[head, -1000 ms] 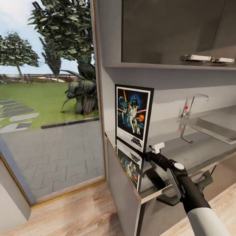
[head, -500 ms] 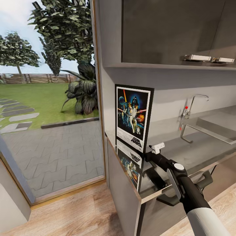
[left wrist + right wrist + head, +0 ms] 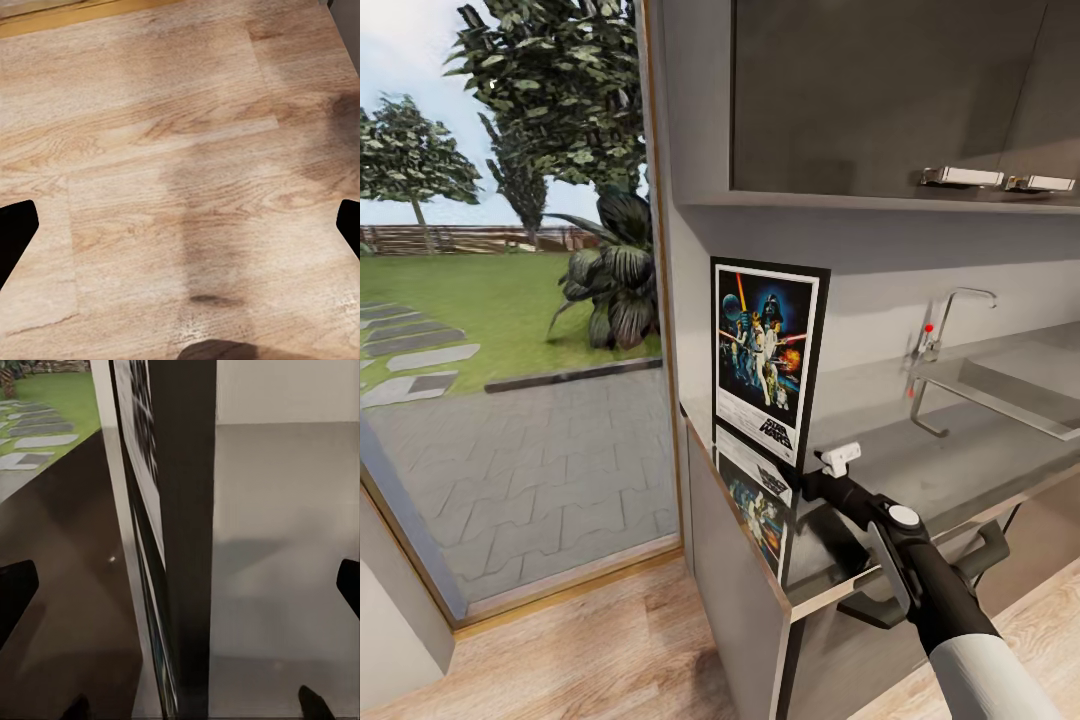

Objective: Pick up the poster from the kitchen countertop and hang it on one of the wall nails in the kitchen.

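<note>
Poster (image 3: 769, 360) upright on kitchen countertop (image 3: 960, 460), right tool (image 3: 838, 458) spread apart beside it, left tool (image 3: 180, 225) apart

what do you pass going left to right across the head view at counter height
Dark leafy garden plant → black-framed portrait Star Wars poster standing upright on the glossy grey countertop → right tool beside the poster's lower corner → thin metal faucet → built-in sink.

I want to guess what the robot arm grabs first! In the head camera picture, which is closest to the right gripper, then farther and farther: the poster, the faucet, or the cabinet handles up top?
1. The poster: right beside the right gripper, standing on the countertop's end.
2. The faucet: farther along, by the sink.
3. The cabinet handles: farthest, high up.
</note>
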Controlling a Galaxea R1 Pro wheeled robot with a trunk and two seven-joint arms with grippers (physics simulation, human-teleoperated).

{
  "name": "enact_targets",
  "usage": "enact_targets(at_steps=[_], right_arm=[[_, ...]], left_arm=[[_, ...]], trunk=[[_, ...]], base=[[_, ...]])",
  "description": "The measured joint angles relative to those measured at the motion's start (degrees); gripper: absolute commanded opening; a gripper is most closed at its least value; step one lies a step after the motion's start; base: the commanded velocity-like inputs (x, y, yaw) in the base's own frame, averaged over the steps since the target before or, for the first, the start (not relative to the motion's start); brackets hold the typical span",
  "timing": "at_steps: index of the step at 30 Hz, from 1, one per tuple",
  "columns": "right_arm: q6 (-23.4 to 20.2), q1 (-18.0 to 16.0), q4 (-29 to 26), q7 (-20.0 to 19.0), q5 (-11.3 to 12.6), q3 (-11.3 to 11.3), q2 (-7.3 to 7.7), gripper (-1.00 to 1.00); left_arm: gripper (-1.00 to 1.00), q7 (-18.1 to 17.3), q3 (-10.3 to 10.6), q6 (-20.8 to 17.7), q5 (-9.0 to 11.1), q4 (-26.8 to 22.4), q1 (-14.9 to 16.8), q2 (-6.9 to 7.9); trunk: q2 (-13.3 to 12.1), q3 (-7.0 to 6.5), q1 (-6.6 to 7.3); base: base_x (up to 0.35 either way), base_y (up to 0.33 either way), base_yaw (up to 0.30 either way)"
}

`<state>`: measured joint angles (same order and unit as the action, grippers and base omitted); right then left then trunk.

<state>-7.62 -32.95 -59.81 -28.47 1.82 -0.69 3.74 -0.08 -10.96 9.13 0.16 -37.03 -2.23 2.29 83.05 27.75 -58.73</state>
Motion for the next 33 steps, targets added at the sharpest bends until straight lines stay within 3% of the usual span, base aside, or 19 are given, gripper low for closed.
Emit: enact_targets(at_steps=[33], right_arm=[[1.08,-0.03,1.27,0.0,0.0,0.04,0.0,1.0]], left_arm=[[1.0,0.0,0.0,0.0,0.0,0.07,0.0,0.0]], trunk=[[0.0,0.0,0.0]], base=[[0.002,0.0,0.0]])
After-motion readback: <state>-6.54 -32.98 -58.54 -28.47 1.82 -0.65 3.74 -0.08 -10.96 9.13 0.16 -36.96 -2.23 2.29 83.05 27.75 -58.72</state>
